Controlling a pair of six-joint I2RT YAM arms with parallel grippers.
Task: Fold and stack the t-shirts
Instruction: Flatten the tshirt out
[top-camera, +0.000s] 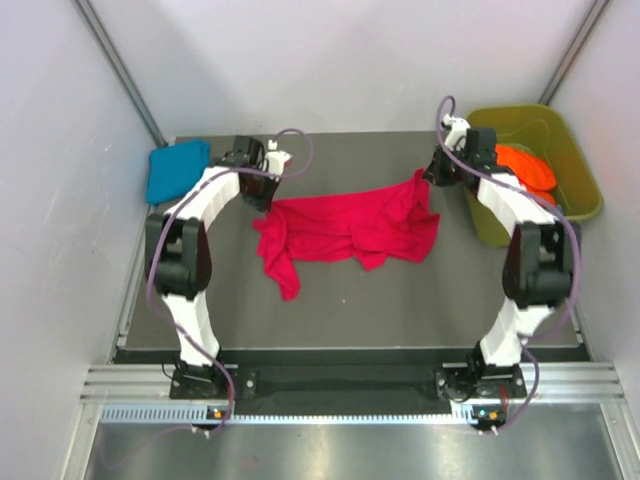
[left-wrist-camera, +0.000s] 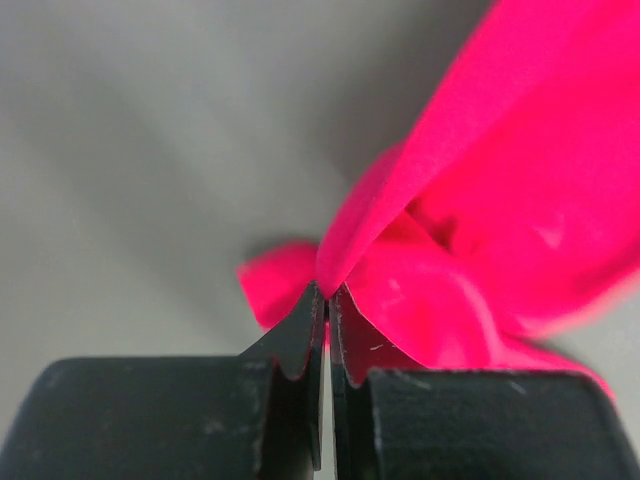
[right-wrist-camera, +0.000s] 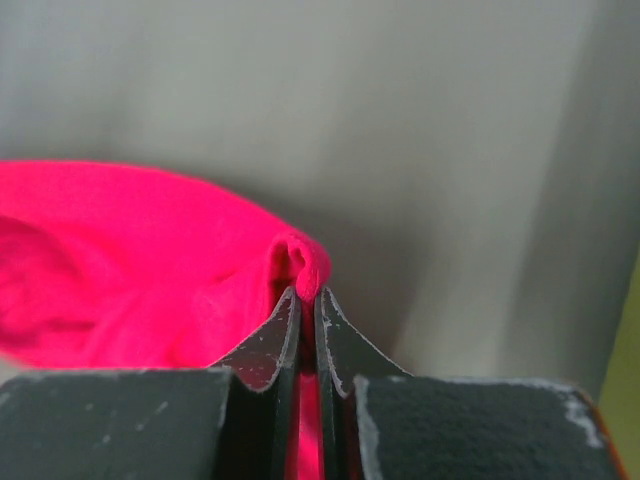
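Note:
A crimson-pink t-shirt (top-camera: 345, 232) hangs stretched between both arms above the dark table, sagging in the middle with one end drooping at the left. My left gripper (top-camera: 268, 198) is shut on its left corner; the left wrist view shows the cloth (left-wrist-camera: 470, 230) pinched at the gripper's tips (left-wrist-camera: 326, 290). My right gripper (top-camera: 428, 178) is shut on the right corner, with a fold of cloth (right-wrist-camera: 150, 270) caught between its tips (right-wrist-camera: 308, 292). A teal-blue t-shirt (top-camera: 177, 169) lies folded at the table's far left corner. Orange t-shirts (top-camera: 527, 166) sit in the tub.
An olive-green plastic tub (top-camera: 578, 180) stands off the table's far right corner, right behind the right arm. White walls close in on the left, back and right. The dark table (top-camera: 360, 310) stretches toward the arm bases.

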